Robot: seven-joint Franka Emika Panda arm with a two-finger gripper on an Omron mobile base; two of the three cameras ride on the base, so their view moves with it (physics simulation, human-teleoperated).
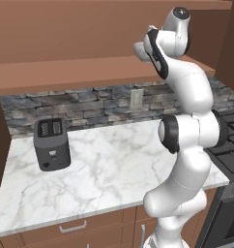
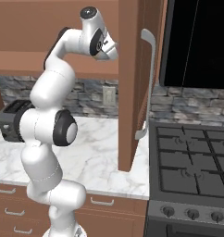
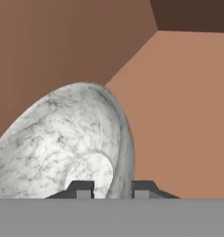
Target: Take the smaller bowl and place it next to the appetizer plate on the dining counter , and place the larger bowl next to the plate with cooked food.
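Two fingers [image 3: 113,190] straddle larger bowl [image 3: 63,139] rim; cabinet walls [image 3: 178,102] close.

Marbled grey-white bowl [image 3: 63,139] with pale flat bottom sits inside a brown wooden cabinet; its rim wall lies between two dark fingertips [image 3: 81,189].

We look forward and down from behind the arm [image 1: 186,145], left and right, sharing the table [image 1: 104,169] and toaster [image 1: 51,144]. Our hand camera sits close against a bowl [image 3: 72,139].
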